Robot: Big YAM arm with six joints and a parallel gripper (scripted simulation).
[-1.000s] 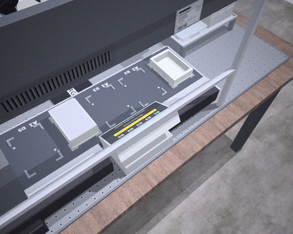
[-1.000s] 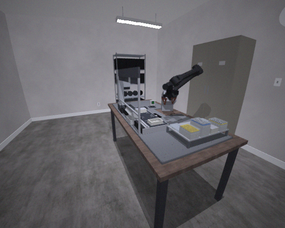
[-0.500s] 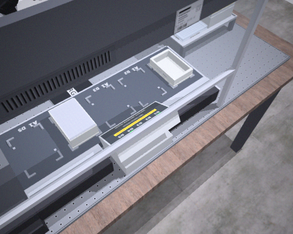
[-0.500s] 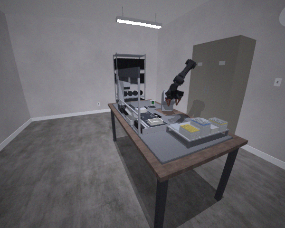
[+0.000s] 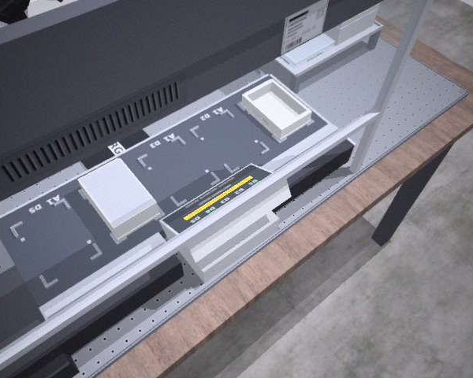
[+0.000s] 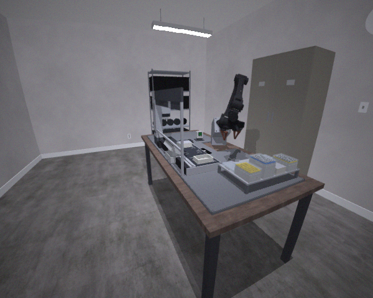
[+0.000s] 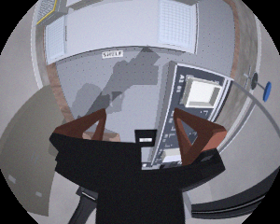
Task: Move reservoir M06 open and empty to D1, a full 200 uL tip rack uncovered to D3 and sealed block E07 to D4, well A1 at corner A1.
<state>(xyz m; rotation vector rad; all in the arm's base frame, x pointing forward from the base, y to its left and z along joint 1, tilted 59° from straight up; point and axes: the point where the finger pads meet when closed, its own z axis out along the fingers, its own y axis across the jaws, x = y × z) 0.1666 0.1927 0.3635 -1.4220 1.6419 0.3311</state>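
Hand [image 7: 140, 126] fully spread, nothing between the fingers, touching nothing. In the exterior view the hand [image 6: 230, 133] hangs in the air above the bench [image 6: 244, 212], fingers pointing down, arm folded steeply upward behind it.

Open one-well reservoir [image 5: 276, 107] sits inside the brackets at the far right end of the deck row in the top view, next to the D2 marks; it looks empty. A white closed-top block [image 5: 118, 197] sits in the position between D3 and D5, top flat and plain. D2, D3 and D5 brackets show bare deck [image 5: 212, 142].

SHELF [image 6: 260, 179] is at the near end of the bench in the exterior view, well apart from the hand. On it: a rack with a yellow top [image 6: 247, 167], a rack with a blue rim [image 6: 262, 159] and pale tips showing, and a yellow-rimmed rack [image 6: 285, 158] behind. Wrist view shows flat pale items on the shelf too, too blurred to name.

Grey upright post [image 5: 387, 81] and a horizontal rail [image 5: 236, 203] run along the deck front. Status panel [image 5: 216, 199] with a yellow bar sits by the rail.
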